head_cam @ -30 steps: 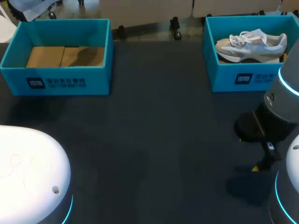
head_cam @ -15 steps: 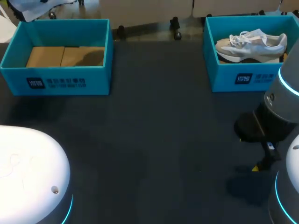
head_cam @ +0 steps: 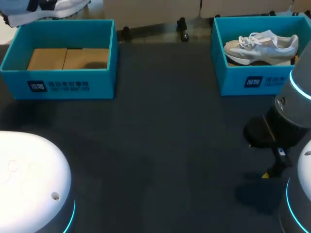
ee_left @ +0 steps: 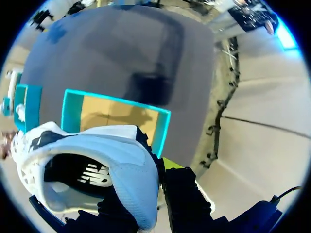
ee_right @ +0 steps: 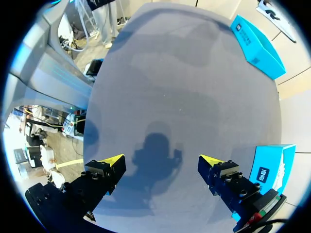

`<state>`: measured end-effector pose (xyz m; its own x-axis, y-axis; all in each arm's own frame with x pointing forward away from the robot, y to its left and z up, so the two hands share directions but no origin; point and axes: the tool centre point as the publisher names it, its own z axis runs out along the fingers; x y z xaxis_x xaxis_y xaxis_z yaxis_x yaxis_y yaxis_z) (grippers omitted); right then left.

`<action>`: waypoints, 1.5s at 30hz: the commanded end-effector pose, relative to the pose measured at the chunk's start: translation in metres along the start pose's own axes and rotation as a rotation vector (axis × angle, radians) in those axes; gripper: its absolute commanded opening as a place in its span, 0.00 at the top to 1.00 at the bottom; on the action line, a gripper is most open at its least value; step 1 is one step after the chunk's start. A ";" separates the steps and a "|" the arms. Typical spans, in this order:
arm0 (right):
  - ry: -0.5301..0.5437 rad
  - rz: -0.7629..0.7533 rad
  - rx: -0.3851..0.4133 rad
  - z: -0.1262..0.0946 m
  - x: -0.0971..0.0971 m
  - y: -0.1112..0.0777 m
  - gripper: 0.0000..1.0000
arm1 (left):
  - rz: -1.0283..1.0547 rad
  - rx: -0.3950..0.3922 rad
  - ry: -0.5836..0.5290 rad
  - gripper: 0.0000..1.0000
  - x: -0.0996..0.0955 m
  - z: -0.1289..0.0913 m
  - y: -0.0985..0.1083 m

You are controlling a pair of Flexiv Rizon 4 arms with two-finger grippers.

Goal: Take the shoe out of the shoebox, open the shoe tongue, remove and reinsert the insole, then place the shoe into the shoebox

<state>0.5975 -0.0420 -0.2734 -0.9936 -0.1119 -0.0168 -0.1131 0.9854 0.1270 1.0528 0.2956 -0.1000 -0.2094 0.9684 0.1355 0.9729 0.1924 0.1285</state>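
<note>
Left wrist view: the shoe, white with dark trim, hangs off the counter, out of its box. The left end effector is clamped on the heel collar, a finger on either side of the heel wall. Below it sits the left shoebox, open, brown card floor showing. In the head view the shoe shows only in part at the upper left corner of the frame, above that box's far wall. Judgement: light thing, soft upper that folds under pinch, stiffer sole. Held by the heel alone, the toe will likely sag and swing. The heel or midsole is the firmer hold, and the top edge of the tongue for opening. The insole is probably thin and bendy. The right end effector hovers over bare counter at the lower right of the head view, fingers spread wide, gripping nothing. The right shoebox, upper right, holds a second shoe, well apart. In the way: the left shoebox's walls under the shoe could catch the toe or the laces.
</note>
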 end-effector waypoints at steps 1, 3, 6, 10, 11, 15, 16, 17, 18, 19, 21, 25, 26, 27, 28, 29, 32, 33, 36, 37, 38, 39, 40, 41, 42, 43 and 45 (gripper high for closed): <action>-0.002 -0.001 0.000 0.001 0.001 0.000 0.00 | 0.020 -0.014 0.007 1.00 0.006 0.001 0.010; -0.002 -0.001 0.000 0.001 0.001 0.000 0.00 | 0.011 -0.069 0.021 1.00 0.007 0.003 0.014; -0.002 -0.001 0.000 0.001 0.001 0.000 0.00 | 0.011 -0.069 0.021 1.00 0.007 0.003 0.014; -0.002 -0.001 0.000 0.001 0.001 0.000 0.00 | 0.011 -0.069 0.021 1.00 0.007 0.003 0.014; -0.002 -0.001 0.000 0.001 0.001 0.000 0.00 | 0.011 -0.069 0.021 1.00 0.007 0.003 0.014; -0.002 -0.001 0.000 0.001 0.001 0.000 0.00 | 0.011 -0.069 0.021 1.00 0.007 0.003 0.014; -0.002 -0.001 0.000 0.001 0.001 0.000 0.00 | 0.011 -0.069 0.021 1.00 0.007 0.003 0.014; -0.002 -0.001 0.000 0.001 0.001 0.000 0.00 | 0.011 -0.069 0.021 1.00 0.007 0.003 0.014; -0.002 -0.001 0.000 0.001 0.001 0.000 0.00 | 0.011 -0.069 0.021 1.00 0.007 0.003 0.014; -0.002 -0.001 0.000 0.001 0.001 0.000 0.00 | 0.042 -0.077 0.010 1.00 0.004 0.006 0.013; -0.002 -0.001 0.000 0.001 0.001 0.000 0.00 | 0.069 -0.095 0.017 1.00 -0.001 0.015 0.015; -0.002 -0.001 0.000 0.001 0.001 0.000 0.00 | 0.117 -0.095 0.028 1.00 -0.007 0.031 0.025; -0.002 -0.001 0.000 0.001 0.001 0.000 0.00 | 0.111 -0.098 0.042 1.00 -0.008 0.036 0.027; -0.002 -0.001 0.000 0.001 0.001 0.000 0.00 | 0.119 -0.097 0.046 1.00 -0.009 0.041 0.028; -0.002 -0.001 0.000 0.001 0.001 0.000 0.00 | 0.124 -0.100 0.045 1.00 -0.009 0.044 0.029; -0.002 -0.001 0.000 0.001 0.001 0.000 0.00 | 0.118 -0.098 0.060 1.00 -0.010 0.049 0.031; -0.002 -0.001 0.000 0.001 0.001 0.000 0.00 | 0.134 -0.094 0.064 1.00 -0.011 0.060 0.032; -0.002 -0.001 0.000 0.001 0.001 0.000 0.00 | 0.145 -0.090 0.065 1.00 -0.012 0.065 0.033; -0.002 -0.001 0.000 0.001 0.001 0.000 0.00 | 0.158 -0.079 0.078 1.00 -0.014 0.078 0.036; -0.002 -0.001 0.000 0.001 0.001 0.000 0.00 | 0.153 -0.078 0.086 1.00 -0.014 0.081 0.037; -0.002 -0.001 0.000 0.001 0.001 0.000 0.00 | 0.153 -0.068 0.095 1.00 -0.014 0.084 0.038; -0.002 -0.001 0.000 0.001 0.001 0.000 0.00 | 0.158 -0.070 0.094 1.00 -0.014 0.089 0.039; -0.002 -0.001 0.000 0.001 0.001 0.000 0.00 | 0.158 -0.062 0.102 1.00 -0.014 0.092 0.040; -0.002 -0.001 0.000 0.001 0.001 0.000 0.00 | 0.171 -0.058 0.100 1.00 -0.013 0.095 0.040; -0.002 -0.001 0.000 0.001 0.001 0.000 0.00 | 0.187 -0.057 0.113 1.00 -0.011 0.097 0.041; -0.002 -0.001 0.000 0.001 0.001 0.000 0.00 | 0.192 -0.066 0.122 1.00 -0.011 0.098 0.042; -0.002 -0.001 0.000 0.001 0.001 0.000 0.00 | 0.202 -0.077 0.133 1.00 -0.009 0.098 0.045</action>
<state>0.5975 -0.0419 -0.2734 -0.9936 -0.1119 -0.0168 -0.1131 0.9854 0.1271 1.1040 0.3111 -0.1921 -0.0268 0.9556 0.2934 0.9863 -0.0226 0.1637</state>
